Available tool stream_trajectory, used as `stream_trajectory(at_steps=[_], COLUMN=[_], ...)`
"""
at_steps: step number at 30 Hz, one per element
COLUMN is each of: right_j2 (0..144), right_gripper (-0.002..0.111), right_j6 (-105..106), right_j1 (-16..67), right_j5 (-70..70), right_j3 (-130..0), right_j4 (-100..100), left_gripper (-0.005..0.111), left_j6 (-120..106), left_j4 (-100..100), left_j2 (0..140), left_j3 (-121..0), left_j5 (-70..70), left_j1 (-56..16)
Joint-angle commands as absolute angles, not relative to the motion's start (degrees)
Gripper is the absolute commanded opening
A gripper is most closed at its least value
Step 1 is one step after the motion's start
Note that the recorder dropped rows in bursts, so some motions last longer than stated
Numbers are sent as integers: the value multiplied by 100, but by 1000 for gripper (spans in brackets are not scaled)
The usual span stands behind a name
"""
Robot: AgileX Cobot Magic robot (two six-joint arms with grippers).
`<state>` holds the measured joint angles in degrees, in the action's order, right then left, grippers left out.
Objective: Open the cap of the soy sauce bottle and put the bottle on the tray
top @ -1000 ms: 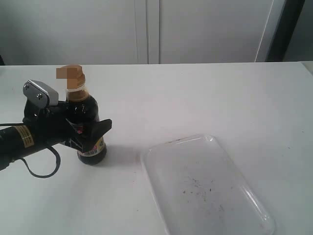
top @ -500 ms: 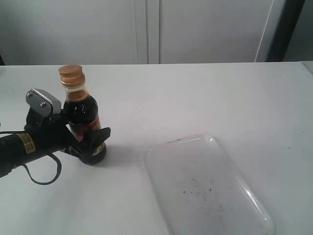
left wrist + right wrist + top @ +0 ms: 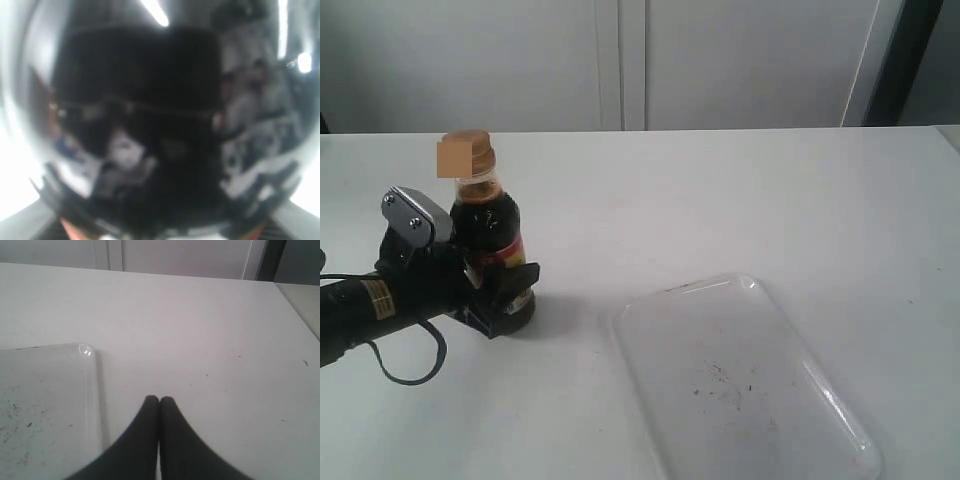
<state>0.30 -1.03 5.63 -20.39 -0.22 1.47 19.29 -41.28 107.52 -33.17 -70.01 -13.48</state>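
Observation:
The soy sauce bottle stands upright on the white table at the left, dark liquid inside. Its golden-orange cap is down on the neck. My left gripper reaches in from the left, low on the bottle, with its near finger pressed against the label and the far finger hidden behind the bottle. In the left wrist view the bottle fills the picture as a dark blur. The tray lies flat at the front right, and its corner shows beside my right gripper, which is shut and holds nothing.
The white table stretches between bottle and tray. White cabinet doors stand behind the table's far edge. The left arm's cable loops over the table at the front left. Dark specks dot the tray floor.
My left gripper has sunk lower along the bottle and its jaws have narrowed onto it. The bottle has stayed upright in nearly the same spot.

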Motion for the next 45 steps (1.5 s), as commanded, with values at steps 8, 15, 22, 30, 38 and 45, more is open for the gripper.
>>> stream_trajectory(at_steps=[8,15,22,30,38,45], right_j2=[0,0,0,0,0,421], right_gripper=[0,0,0,0,0,0], right_j6=[-127,-127,-128,130,-1693,-2563], right_j1=[517,517,517,517,517,517], right_j5=[-1997,-1997,-1757,-748,1825,2087], right_j3=[0,0,0,0,0,-733], right_j4=[161,161,198,211,0,612], left_gripper=[0,0,0,0,0,0], left_j6=[1672,1648,1625,1625,1625,1625], left_j4=[-4248,-4248,-4236,-4249,-4339,-4339], left_j2=[10752,10752,10752,10752,10752,10752], left_j3=[-3275,-3275,-3275,-3275,-3275,-3275], left_j5=[-6996,-6996,-6996,-6996,-6996,-6996], left_j1=[-1347,-1347,-1347,-1347,-1347,-1347])
